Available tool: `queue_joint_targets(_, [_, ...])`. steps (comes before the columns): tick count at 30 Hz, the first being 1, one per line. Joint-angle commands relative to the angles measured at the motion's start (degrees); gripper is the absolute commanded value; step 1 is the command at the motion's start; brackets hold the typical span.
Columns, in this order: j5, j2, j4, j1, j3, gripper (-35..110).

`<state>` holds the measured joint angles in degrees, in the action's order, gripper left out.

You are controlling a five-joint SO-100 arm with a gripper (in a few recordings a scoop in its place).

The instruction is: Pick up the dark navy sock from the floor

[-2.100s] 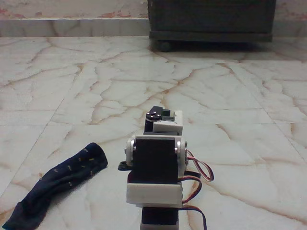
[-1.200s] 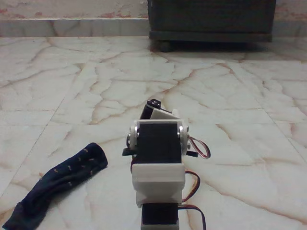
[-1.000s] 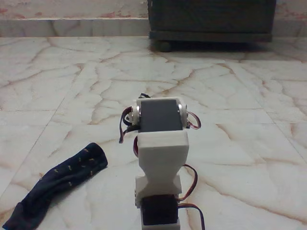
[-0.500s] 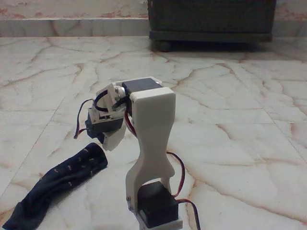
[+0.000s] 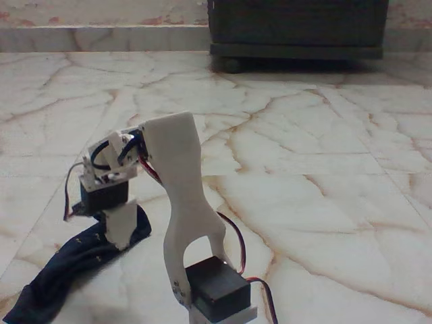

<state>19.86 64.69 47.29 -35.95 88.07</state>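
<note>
My gripper [image 5: 120, 233] hangs at the left of the fixed view, pointing down at the upper end of the sock [image 5: 64, 270]. Its white finger [image 5: 121, 226] overlaps the sock's top edge in the picture; whether it touches the fabric cannot be determined from this angle. I cannot tell how far the jaws are apart, as one white finger alone is distinguishable and the rest is hidden behind the wrist servo [image 5: 104, 194]. Nothing shows as being held. The sock lies flat on the floor [image 5: 304, 155] at the lower left, running diagonally from beneath my gripper down to the bottom-left corner of the picture. It is dark navy with small tan flecks, limp and slightly creased. My arm [image 5: 179, 196] rises from a black servo block [image 5: 214, 289] at the bottom centre, its white link leaning up and to the left, then bending over toward the sock. Red and black wires [image 5: 233, 246] loop along the right side of the link, and a further wire loop hangs at the left of the wrist. The floor is cream marble with brown veins. A dark cabinet [image 5: 297, 27] stands at the top of the picture, well apart from the sock and from my arm.
</note>
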Motion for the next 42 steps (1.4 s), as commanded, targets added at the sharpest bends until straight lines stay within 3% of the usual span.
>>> queue_joint_targets(1, [-1.76,-2.99,0.53,-1.58,-6.24,14])
queue_joint_targets(6, [-5.63,-13.01,2.46,-3.96,-20.13,14])
queue_joint_targets(13, [-10.99,-21.88,0.88,-6.5,-24.35,14])
queue_joint_targets(24, [-10.81,-34.89,-5.36,-7.65,-34.8,11])
queue_joint_targets(35, [-10.46,-35.16,-6.42,-6.59,-34.28,2])
queue_joint_targets(42, [-15.91,-33.75,-9.84,-6.42,-31.46,1])
